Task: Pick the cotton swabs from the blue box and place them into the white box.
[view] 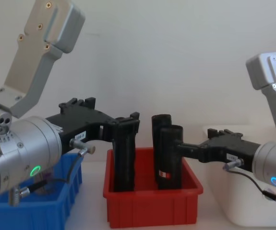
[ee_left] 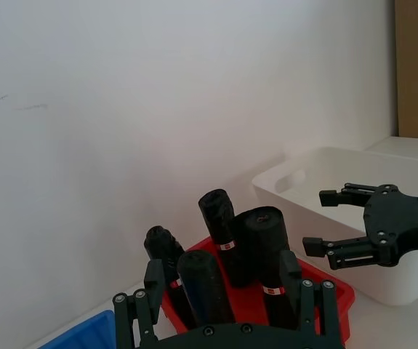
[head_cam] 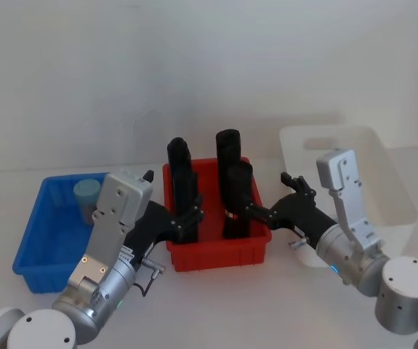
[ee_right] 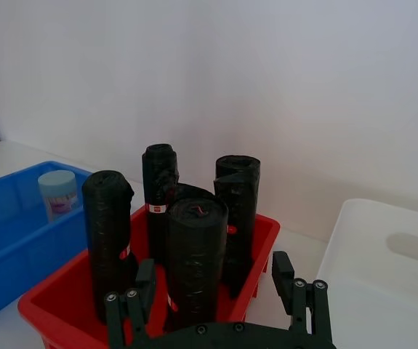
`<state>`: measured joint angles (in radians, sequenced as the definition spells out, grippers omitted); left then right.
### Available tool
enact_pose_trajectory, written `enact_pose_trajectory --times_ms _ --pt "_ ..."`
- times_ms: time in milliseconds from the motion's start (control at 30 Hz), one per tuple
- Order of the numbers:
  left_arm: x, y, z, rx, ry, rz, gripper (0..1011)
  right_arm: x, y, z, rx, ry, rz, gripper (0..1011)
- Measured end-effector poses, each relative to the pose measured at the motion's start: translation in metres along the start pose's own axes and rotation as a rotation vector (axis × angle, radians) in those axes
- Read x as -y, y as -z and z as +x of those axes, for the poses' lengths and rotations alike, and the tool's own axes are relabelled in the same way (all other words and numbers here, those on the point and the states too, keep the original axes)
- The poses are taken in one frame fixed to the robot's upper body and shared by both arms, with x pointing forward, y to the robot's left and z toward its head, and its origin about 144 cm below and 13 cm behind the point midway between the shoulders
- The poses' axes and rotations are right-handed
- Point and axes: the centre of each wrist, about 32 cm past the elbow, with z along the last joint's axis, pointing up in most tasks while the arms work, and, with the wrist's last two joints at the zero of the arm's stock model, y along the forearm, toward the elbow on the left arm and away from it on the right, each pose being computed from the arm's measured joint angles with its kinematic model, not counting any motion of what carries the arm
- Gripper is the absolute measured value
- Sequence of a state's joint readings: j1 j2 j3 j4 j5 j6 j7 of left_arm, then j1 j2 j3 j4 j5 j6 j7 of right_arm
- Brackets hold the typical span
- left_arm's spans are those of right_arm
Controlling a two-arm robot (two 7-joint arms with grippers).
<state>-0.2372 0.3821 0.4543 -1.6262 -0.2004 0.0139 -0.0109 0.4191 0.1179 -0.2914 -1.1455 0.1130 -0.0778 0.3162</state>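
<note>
One jar of cotton swabs (head_cam: pixel 86 195) with a pale blue lid stands in the far part of the blue box (head_cam: pixel 45 243) at the left; the jar (ee_right: pixel 57 193) also appears in the right wrist view. The white box (head_cam: pixel 383 174) sits at the right. My left gripper (head_cam: pixel 171 196) hovers open between the blue box and the red bin, its fingers near a black roll. Between the red bin and the white box, my right gripper (head_cam: pixel 275 196) is open too, holding nothing. It shows again in the left wrist view as the far gripper (ee_left: pixel 325 220).
A red bin (head_cam: pixel 219 251) with several tall black rolls (head_cam: pixel 236 196) stands between the two boxes, right in front of both grippers. A pale wall rises close behind the table. Bare tabletop lies in front of the bins.
</note>
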Motion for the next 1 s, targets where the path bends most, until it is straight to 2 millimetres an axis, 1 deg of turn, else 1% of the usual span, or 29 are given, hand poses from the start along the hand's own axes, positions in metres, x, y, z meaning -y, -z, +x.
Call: enact_pose_trajectory --times_ms 133,167,367,733,867,900,933,1000 --pt "0.0 0.0 0.0 0.0 0.0 0.0 1004 -0.013 0.002 0.0 -0.001 -0.022 -0.008 1001" --pt "0.0 0.0 0.0 0.0 0.0 0.0 1004 -0.013 0.002 0.0 -0.001 -0.022 -0.008 1001" --pt "0.0 0.0 0.0 0.0 0.0 0.0 1004 -0.031 0.005 -0.002 0.0 -0.044 -0.022 1001" --pt "0.0 0.0 0.0 0.0 0.0 0.0 1004 -0.052 0.007 -0.002 0.005 -0.057 -0.036 997" --pt "0.0 0.0 0.0 0.0 0.0 0.0 1004 -0.058 0.007 -0.002 0.006 -0.059 -0.042 926" --pt "0.0 0.0 0.0 0.0 0.0 0.0 1004 -0.06 0.007 -0.003 0.007 -0.06 -0.044 926" --pt "0.0 0.0 0.0 0.0 0.0 0.0 1004 -0.061 0.007 -0.003 0.008 -0.061 -0.044 882" --pt "0.0 0.0 0.0 0.0 0.0 0.0 1004 -0.063 0.008 -0.003 0.009 -0.062 -0.046 841"
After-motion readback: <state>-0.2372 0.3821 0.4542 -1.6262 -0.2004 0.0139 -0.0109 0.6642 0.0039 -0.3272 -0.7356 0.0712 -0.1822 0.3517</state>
